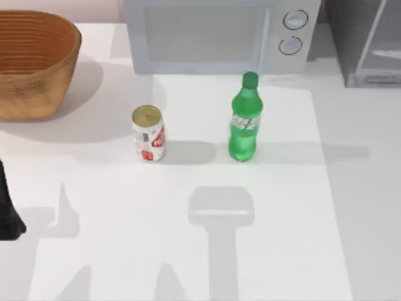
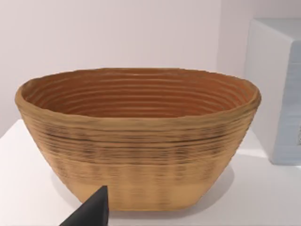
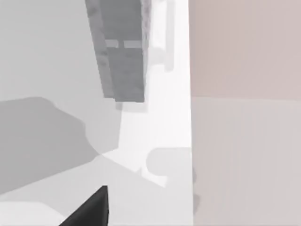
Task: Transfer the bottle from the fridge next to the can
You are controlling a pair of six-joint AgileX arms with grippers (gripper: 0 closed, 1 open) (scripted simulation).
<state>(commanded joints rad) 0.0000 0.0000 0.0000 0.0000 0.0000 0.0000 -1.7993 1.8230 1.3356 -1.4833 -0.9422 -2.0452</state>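
Observation:
The green bottle stands upright on the white table, in front of the microwave and outside the fridge, which is at the far right corner. The white-and-red can stands upright to the bottle's left, a clear gap between them. Nothing holds either one. My left arm is parked at the table's left edge; a dark part of its gripper faces the basket. A dark part of my right gripper hangs over the table's right side, with the grey fridge farther off.
A woven brown basket sits at the far left. A white microwave with two round knobs stands at the back centre. The table's right edge runs beside the right gripper.

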